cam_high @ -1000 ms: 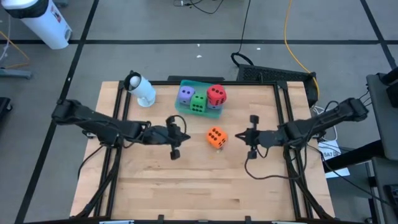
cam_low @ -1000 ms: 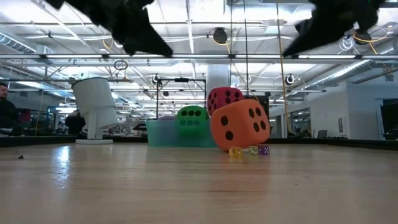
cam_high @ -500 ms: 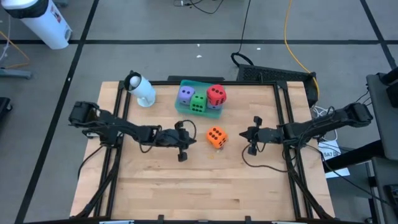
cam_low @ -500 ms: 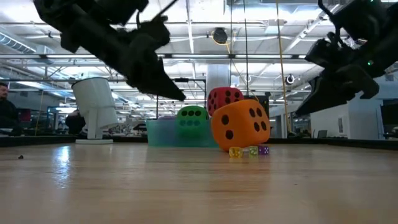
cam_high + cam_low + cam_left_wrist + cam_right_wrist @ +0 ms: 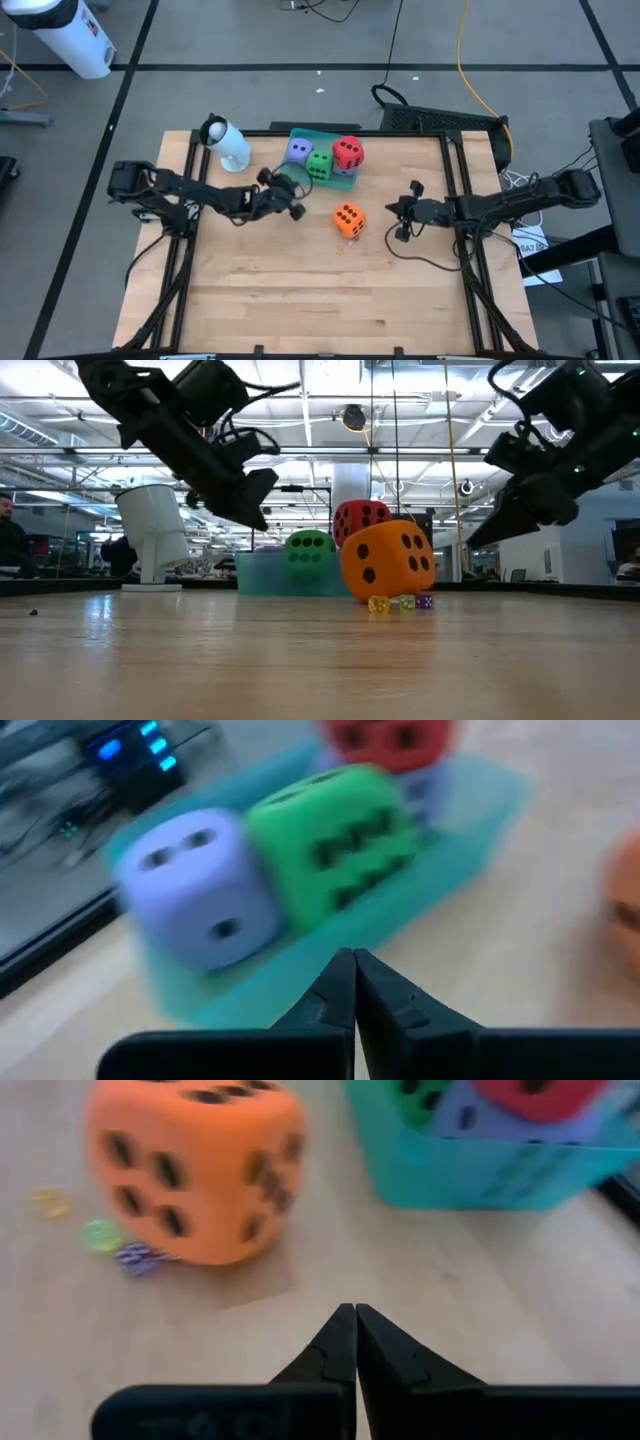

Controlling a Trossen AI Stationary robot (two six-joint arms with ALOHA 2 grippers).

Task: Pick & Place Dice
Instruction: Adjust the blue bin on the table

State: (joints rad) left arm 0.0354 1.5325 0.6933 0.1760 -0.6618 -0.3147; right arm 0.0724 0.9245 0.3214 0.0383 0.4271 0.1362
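Observation:
A teal tray (image 5: 322, 176) at the table's far middle holds a light purple die (image 5: 298, 151), a green die (image 5: 319, 166) and a red die (image 5: 347, 153) that sits on another purple one. The orange die (image 5: 347, 220) rests on the table in front of the tray. My left gripper (image 5: 296, 200) is shut and empty. It hovers just left of the orange die, pointing at the tray's purple die (image 5: 190, 890) and green die (image 5: 340, 830). My right gripper (image 5: 393, 212) is also shut and empty, and hovers right of the orange die (image 5: 195, 1165), pointing at it.
A white cylinder (image 5: 228, 145) stands tilted on a base at the far left corner. Three tiny dice (image 5: 400, 602) lie by the orange die's base. A black device (image 5: 440, 120) sits beyond the far edge. The table's near half is bare wood (image 5: 320, 300). A person (image 5: 10, 540) shows in the room behind.
Both grippers have come down from higher above the table. My left gripper has then swung toward the far edge, nearer the tray, and turned about its own line. My right gripper has sunk and shifted a little toward the far edge. The dice have not moved.

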